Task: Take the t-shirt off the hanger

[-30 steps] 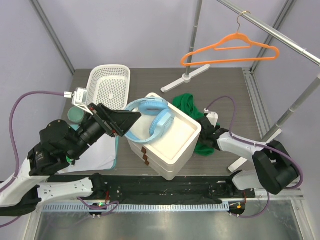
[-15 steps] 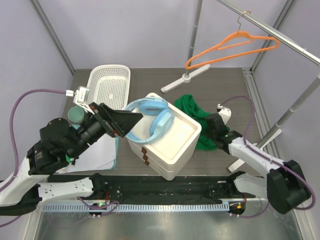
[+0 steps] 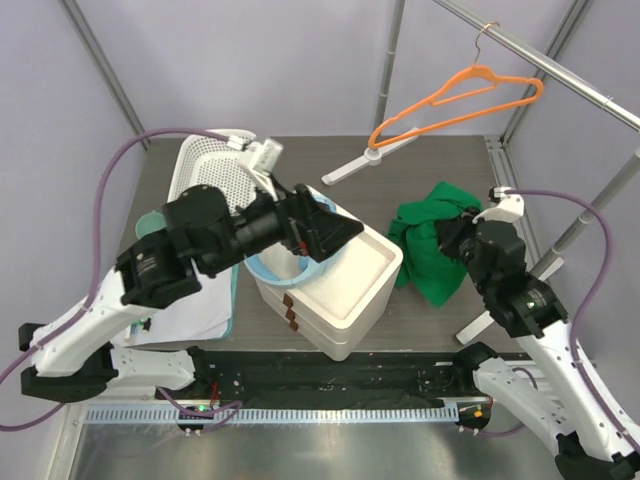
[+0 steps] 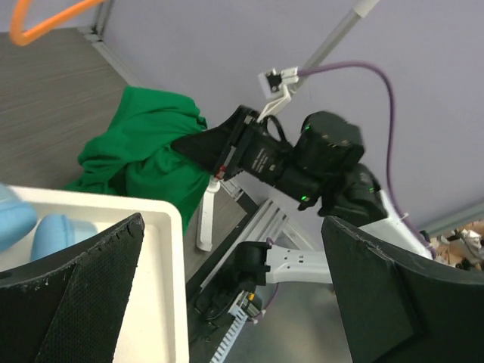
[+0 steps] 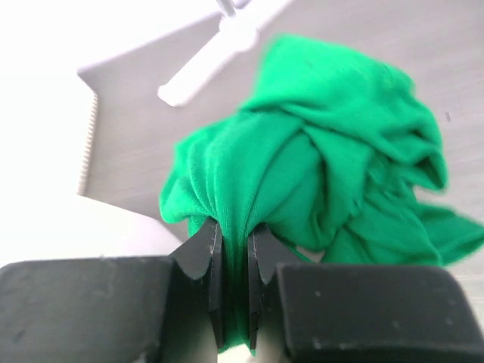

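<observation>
The green t-shirt (image 3: 428, 252) hangs bunched to the right of the white box, lifted by my right gripper (image 3: 457, 236). In the right wrist view the right gripper (image 5: 233, 234) is shut on a fold of the t-shirt (image 5: 333, 159), with cloth pinched between the pads. The orange hanger (image 3: 455, 95) hangs bare from the grey rail (image 3: 560, 70) by its metal hook, apart from the shirt. My left gripper (image 3: 340, 228) is open over the box and holds nothing. In the left wrist view the left gripper (image 4: 233, 223) faces the t-shirt (image 4: 144, 151), with a corner of the hanger (image 4: 45, 19) at top left.
The white box (image 3: 355, 290) stands in the middle with blue headphones (image 3: 272, 268) in it. A white basket (image 3: 205, 175) and a teal cup (image 3: 143, 222) are at the left. The rack's white foot (image 3: 350, 165) lies behind the box, with a rack post at the right.
My right gripper shut on the t-shirt and raised it up and to the right. The left arm swung right over the box and opened wider. The hanger swayed.
</observation>
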Available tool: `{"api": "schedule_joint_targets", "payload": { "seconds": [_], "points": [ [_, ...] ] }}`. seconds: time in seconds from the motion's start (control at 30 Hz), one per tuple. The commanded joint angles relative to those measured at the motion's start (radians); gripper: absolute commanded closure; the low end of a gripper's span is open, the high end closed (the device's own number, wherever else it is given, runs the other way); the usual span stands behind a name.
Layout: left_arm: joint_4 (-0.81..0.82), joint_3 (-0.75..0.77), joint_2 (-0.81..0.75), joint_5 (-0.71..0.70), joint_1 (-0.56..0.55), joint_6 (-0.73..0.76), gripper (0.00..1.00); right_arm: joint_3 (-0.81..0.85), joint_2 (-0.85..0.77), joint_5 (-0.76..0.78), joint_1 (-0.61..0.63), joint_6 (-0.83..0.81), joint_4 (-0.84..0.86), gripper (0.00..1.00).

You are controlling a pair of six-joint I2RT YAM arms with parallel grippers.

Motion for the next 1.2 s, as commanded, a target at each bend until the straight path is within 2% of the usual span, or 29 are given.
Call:
{"api": "schedule_joint_targets", "payload": {
  "seconds": [0.0,0.07,0.17,0.37,0.53,0.63,0.73,0.9,1.0,1.07,1.1,1.17],
  "points": [
    [0.093,0.064,0.097,0.197,-0.003,0.149,0.0,0.216,0.022,-0.06,0.0,-0.019,-0.091,0.99],
    [0.128,0.093,0.134,0.235,-0.003,0.195,0.0,0.323,0.041,-0.095,0.001,-0.006,-0.133,0.99],
    [0.095,0.172,0.22,0.285,-0.003,0.261,0.0,0.466,0.088,-0.13,0.001,0.016,-0.191,0.99],
    [0.096,0.258,0.332,0.187,-0.003,0.391,0.0,0.667,0.168,-0.255,0.001,0.06,-0.234,0.99],
    [0.081,0.329,0.404,0.071,-0.003,0.537,0.0,0.718,0.171,-0.362,0.001,0.083,-0.248,0.99],
    [0.093,0.338,0.438,0.108,-0.003,0.601,0.0,0.738,0.173,-0.437,0.001,0.084,-0.269,0.99],
    [0.104,0.328,0.462,0.223,-0.003,0.647,0.0,0.774,0.17,-0.488,0.001,0.082,-0.296,0.99],
    [0.125,0.329,0.516,0.44,-0.003,0.629,0.0,0.825,0.158,-0.56,0.001,0.125,-0.297,0.99],
    [0.173,0.337,0.538,0.443,-0.003,0.595,0.0,0.836,0.153,-0.595,0.001,0.154,-0.283,0.99],
    [0.189,0.344,0.554,0.423,-0.003,0.569,0.05,0.839,0.144,-0.597,0.001,0.162,-0.277,0.99],
    [0.2,0.344,0.557,0.417,-0.003,0.559,0.15,0.836,0.139,-0.595,0.001,0.174,-0.274,0.99],
    [0.246,0.335,0.556,0.398,-0.003,0.536,0.28,0.828,0.124,-0.597,0.001,0.186,-0.273,0.99]
  ]
}}
